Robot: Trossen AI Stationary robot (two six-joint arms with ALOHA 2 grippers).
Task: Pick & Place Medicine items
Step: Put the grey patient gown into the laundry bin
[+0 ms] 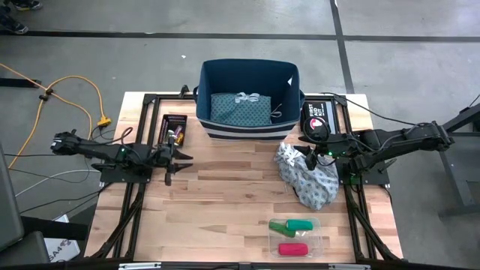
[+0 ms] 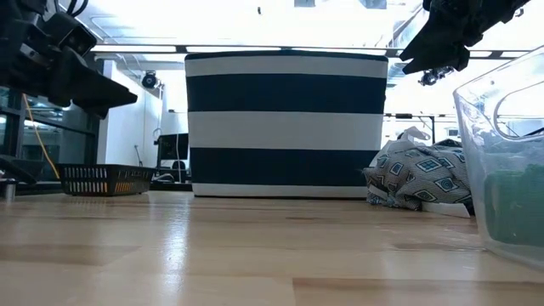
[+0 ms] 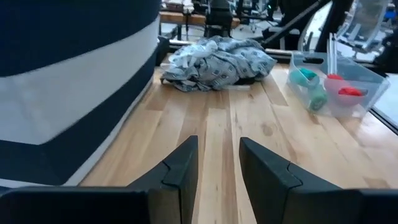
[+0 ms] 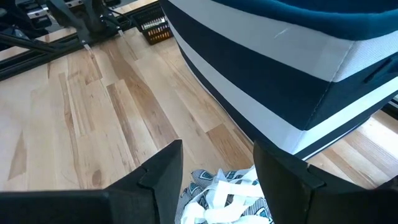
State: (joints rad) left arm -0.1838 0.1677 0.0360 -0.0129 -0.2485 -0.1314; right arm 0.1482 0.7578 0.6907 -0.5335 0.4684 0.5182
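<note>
Two green tubes [image 1: 294,224] and a red-pink tube [image 1: 292,249] lie in a clear plastic tray [image 1: 318,238] near the table's near edge, right of centre; they also show in the left wrist view [image 3: 311,87]. My left gripper [image 1: 180,157] is open and empty above the table's left part, pointing right. My right gripper [image 1: 307,159] is open well above the grey patterned cloth [image 1: 307,176], which lies bunched on the table; in the right wrist view [image 4: 217,180] its fingers stand over the cloth. The orange vial I cannot make out; the clear sticks stand in the plastic tray.
A navy-and-white striped bin [image 1: 250,101] holding a teal cloth [image 1: 240,109] stands at the table's far middle. A small black mesh basket [image 1: 173,129] is at the far left, a black first aid pouch [image 1: 315,120] at the far right. Bare wood lies in the middle.
</note>
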